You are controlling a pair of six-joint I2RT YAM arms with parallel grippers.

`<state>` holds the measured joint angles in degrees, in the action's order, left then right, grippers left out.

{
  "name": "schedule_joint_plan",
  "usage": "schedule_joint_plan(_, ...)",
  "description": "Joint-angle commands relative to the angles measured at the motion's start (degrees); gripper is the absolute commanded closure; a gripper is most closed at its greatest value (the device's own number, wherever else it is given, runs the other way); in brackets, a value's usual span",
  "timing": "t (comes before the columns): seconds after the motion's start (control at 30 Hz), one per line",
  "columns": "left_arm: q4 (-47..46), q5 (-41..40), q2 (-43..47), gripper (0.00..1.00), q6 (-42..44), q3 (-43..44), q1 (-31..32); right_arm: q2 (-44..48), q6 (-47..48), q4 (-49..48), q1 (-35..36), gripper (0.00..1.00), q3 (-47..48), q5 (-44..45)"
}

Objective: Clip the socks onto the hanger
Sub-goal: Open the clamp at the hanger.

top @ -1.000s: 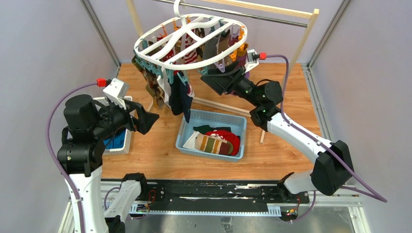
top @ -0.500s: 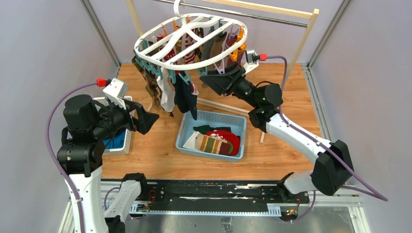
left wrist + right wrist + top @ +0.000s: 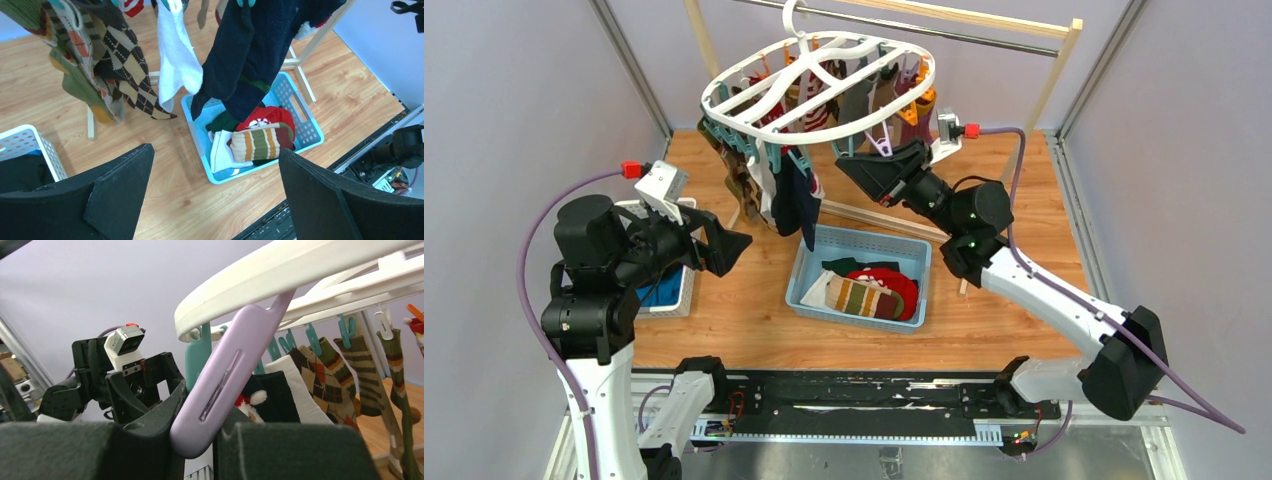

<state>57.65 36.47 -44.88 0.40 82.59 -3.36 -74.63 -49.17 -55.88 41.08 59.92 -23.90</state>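
While your right gripper (image 3: 200,439) pinched the purple peg (image 3: 225,380) mid-frame, left gripper (image 3: 215,157) spread and empty, a skewed pull risked slipping it free and swinging the hanger (image 3: 300,270).

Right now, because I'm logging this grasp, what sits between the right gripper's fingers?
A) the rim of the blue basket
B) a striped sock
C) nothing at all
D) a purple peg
D: in the right wrist view a purple peg hanging from the white hanger is pinched between the fingers of the right gripper.
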Motion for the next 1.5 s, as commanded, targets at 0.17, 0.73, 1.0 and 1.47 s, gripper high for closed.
schedule_joint_plan(0.17, 0.15, 3.89, -1.87, 0.00, -7.50, 5.84, -0.34, 1.51, 27.89, 18.04, 11.19, 1.00, 5.26, 17.90)
schedule_joint_plan(0.73, -19.93, 6.77, -6.83, 0.06, -29.64, 6.01, 2.04, -10.27, 47.44, 11.17, 24.31, 1.00, 11.59, 39.16)
schedule_joint_plan(1.0, -25.22, 4.94, -9.16, 0.11, -31.16, 4.44, 7.83, -12.98, 46.66, 11.23, 25.51, 1.00, 14.04, 38.40)
schedule_joint_plan(1.47, -32.32, 1.96, -13.01, 0.32, -33.11, 2.19, 12.39, -13.81, 46.56, 12.72, 26.64, 1.00, 15.41, 36.61)
